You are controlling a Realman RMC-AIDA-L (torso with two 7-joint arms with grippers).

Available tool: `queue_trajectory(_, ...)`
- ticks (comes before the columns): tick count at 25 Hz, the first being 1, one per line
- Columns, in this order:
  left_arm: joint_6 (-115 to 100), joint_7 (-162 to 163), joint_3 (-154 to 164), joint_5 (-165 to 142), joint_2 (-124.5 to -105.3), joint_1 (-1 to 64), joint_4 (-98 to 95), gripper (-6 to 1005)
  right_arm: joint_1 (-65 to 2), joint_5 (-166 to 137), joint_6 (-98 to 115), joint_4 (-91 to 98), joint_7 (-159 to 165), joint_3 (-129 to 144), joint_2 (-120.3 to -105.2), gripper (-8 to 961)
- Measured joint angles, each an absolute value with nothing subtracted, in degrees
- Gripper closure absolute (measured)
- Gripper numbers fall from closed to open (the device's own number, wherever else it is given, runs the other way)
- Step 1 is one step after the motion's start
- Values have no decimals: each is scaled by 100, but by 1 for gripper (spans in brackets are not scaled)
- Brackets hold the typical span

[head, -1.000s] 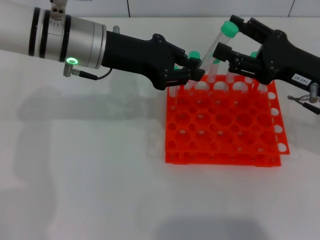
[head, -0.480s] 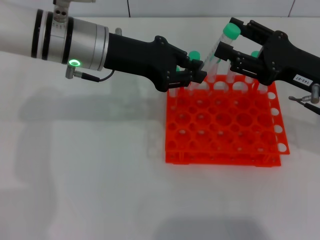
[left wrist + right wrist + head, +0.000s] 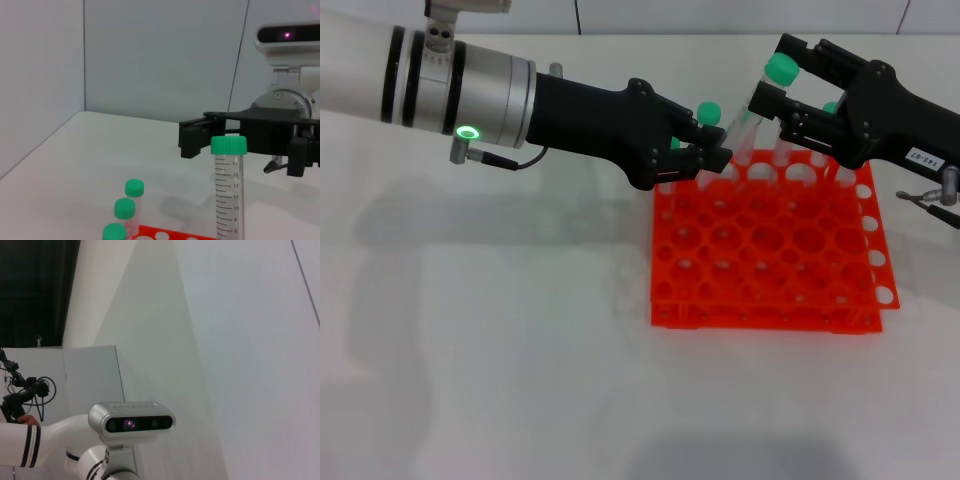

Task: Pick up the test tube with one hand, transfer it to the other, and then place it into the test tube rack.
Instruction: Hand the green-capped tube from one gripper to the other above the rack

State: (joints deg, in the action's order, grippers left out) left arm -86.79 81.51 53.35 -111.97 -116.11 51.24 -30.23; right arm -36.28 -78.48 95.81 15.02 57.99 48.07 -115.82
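The test tube [image 3: 744,122] leans over the back edge of the orange-red rack [image 3: 770,250], its green cap [image 3: 780,68] uppermost. My left gripper [image 3: 712,153], on the silver green-ringed arm, is shut on the tube's lower end. My right gripper [image 3: 770,72], the one with the white label, is open, with one finger on either side of the cap. The left wrist view shows the tube [image 3: 228,195] upright, with the right gripper [image 3: 246,149] open behind its cap.
Other green-capped tubes [image 3: 708,110] stand in the rack's back row, close to both grippers; several also show in the left wrist view [image 3: 124,207]. The rack sits on a white table [image 3: 500,330]. The right wrist view shows mostly walls and the robot's head.
My left gripper has shifted slightly to the right with the tube. The tube now stands steeper and its cap sits a little lower between the right gripper's fingers.
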Motion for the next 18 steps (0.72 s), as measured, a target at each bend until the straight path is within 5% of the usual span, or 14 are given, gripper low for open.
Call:
queue_trajectory(10, -8677, 8137, 5392, -11197, -11633, 5124, -3024, 815, -3643, -7848, 9581, 1495, 5873, 4823, -11578, 258)
queue_trajectory(13, -8672, 8131, 5396, -11198, -11636, 5124, -3023, 815, -3645, -7848, 9582, 1508, 5891, 4824, -11574, 462)
queue_trajectory(18, -8664, 8130, 5397, -11201, -11646, 5122, -3064, 814, -3660, -7841, 9581, 1497, 5891, 4823, -11571, 624)
